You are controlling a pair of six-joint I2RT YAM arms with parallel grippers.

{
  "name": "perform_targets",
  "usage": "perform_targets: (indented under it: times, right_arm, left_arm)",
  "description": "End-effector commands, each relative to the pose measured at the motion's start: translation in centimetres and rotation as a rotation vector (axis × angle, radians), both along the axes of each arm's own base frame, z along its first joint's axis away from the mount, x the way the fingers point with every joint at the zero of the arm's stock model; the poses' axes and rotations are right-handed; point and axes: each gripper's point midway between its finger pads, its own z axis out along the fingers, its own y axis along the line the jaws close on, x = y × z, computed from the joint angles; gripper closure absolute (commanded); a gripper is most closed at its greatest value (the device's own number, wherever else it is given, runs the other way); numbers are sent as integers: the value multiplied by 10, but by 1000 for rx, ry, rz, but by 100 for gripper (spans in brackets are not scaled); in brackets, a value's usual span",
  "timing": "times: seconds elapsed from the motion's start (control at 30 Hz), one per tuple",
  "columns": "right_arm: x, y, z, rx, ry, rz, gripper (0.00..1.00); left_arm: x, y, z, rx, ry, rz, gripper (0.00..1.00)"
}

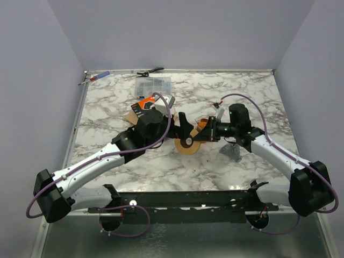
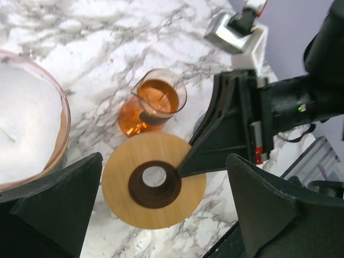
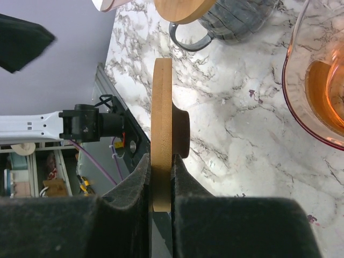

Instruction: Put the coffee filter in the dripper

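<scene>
Coffee filter of white paper (image 2: 21, 118) seems to sit inside the pink round glass dripper (image 2: 63, 121) at the far left of your left wrist view, but only part of it shows. Your left gripper (image 2: 165, 158) is spread wide and holds nothing. Past its fingers you see the round wooden disc with a dark ring in the middle (image 2: 121, 188). Just beside the disc, a small orange glass jug (image 2: 156, 102) stands on the white marble table (image 2: 97, 43). Your right gripper (image 3: 161, 166) is squeezed tight on the disc's edge.
</scene>
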Motion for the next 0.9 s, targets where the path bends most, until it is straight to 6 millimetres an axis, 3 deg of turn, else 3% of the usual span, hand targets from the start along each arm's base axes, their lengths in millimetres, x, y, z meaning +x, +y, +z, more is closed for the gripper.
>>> perform_targets:
  times: [0.0,0.2,0.47,0.7,0.87]
  right_arm:
    - [8,4,13,3,-47,9,100]
    - [12,2,17,-8,-57,6,100]
    - [21,-13,22,-30,-74,-25,100]
    - [32,-32,28,-3,-66,-46,100]
    - [40,-50,45,54,-72,-71,100]
  left_arm:
    - [12,-2,48,-35,-124,-21,1]
    - [35,12,76,-4,-189,18,1]
    - [66,62,102,105,-241,155,1]
    - [96,123,93,204,-212,312,1]
    - [115,176,72,240,-145,444,1]
